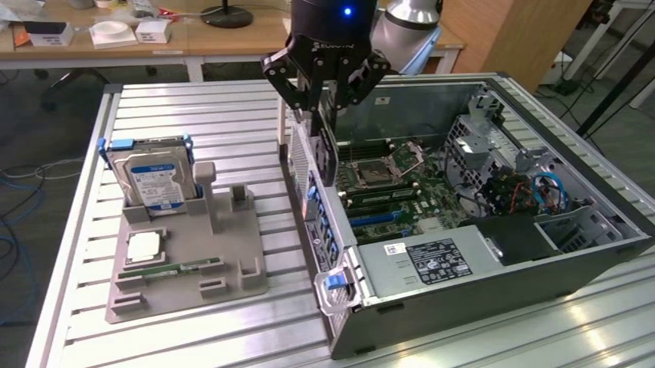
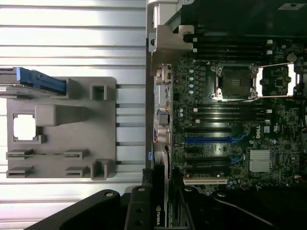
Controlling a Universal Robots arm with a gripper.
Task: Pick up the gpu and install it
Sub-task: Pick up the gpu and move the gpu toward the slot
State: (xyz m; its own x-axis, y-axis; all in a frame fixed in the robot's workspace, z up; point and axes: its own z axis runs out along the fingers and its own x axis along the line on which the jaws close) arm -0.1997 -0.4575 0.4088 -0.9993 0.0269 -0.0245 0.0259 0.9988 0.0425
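Grips the gpu between the fingers of the gripper, clamped on both flat faces. Hangs upright and edge-on in the exterior view, in the air above the wall of the open computer case that faces the grey parts holder. Not seated in any slot. Shows a small green NVIDIA mark on the card's edge in the wrist view.

Carries pale lettering on the gripper body, probably ROBOTIQ, though too faint to be certain, with a blue light lit higher on the wrist.

Inside the case: motherboard with a white Dell logo, an uncovered CPU socket with its metal frame flipped open, a blue expansion slot among black ones, and a silver heatsink. Beside the board, a grey power supply with a black label and a white sticker, print too small to read.

On the holder, toward the exterior view's left: hard drive standing upright in blue rails, blue-and-white label unreadable; a square processor chip lying flat; a green RAM stick just beside it. All resting on a ribbed metal table.
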